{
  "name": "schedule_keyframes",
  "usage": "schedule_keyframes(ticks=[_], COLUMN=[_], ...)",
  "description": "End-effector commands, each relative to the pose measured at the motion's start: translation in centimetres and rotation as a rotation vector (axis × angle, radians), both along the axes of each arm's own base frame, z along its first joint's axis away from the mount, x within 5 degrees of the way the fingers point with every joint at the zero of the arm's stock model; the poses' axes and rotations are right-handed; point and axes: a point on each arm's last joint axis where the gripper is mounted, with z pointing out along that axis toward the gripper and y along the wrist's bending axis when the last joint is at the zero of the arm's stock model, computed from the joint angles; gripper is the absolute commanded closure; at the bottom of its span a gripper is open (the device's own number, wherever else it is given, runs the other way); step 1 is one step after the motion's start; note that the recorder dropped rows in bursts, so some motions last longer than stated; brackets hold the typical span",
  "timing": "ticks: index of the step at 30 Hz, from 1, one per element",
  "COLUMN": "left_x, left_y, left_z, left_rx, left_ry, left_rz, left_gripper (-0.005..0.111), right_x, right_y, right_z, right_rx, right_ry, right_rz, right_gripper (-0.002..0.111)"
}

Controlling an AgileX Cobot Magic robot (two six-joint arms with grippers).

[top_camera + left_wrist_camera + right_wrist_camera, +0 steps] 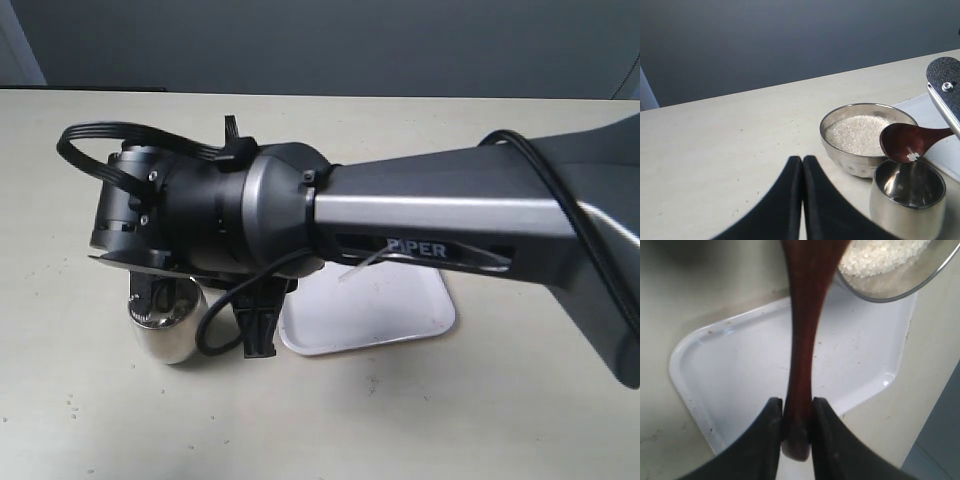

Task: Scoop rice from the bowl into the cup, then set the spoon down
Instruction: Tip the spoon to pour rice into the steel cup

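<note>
A dark reddish-brown wooden spoon (910, 142) is being tipped over the small shiny steel cup (900, 215) — the pour is judged to be under way.
Its slim handle is being clenched by the right tool (796, 407); the left tool (802, 160) is being held shut on nothing. Most of the off-white rice (857, 134) is lying in the wide shallow steel bowl (845, 160), touching the cup on the pale desk (715, 150), with a few grains clinging to the spoon — setting it down is left.
</note>
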Motion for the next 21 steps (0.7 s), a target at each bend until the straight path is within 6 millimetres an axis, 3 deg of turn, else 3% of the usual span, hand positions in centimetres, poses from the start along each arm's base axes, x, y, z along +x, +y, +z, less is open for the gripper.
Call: schedule_keyframes(ticks=[1,21], left_x=[0.0,0.0], left_y=[0.01,0.01], left_z=[0.34,0.34], left_rx=[-0.012,-0.012], left_ry=[-0.03,-0.03], left_rz=[0.0,0.0], left_gripper=[0.106,0.106], right_x=[0.09,-0.63], right_y=[-0.18,-0.17], right_z=[0.5,0.31], right_rx=[0.009,-0.031], right_ry=[-0.01,-0.057], right_rz=[-0.003,0.053], right_gripper=[0.109,0.109])
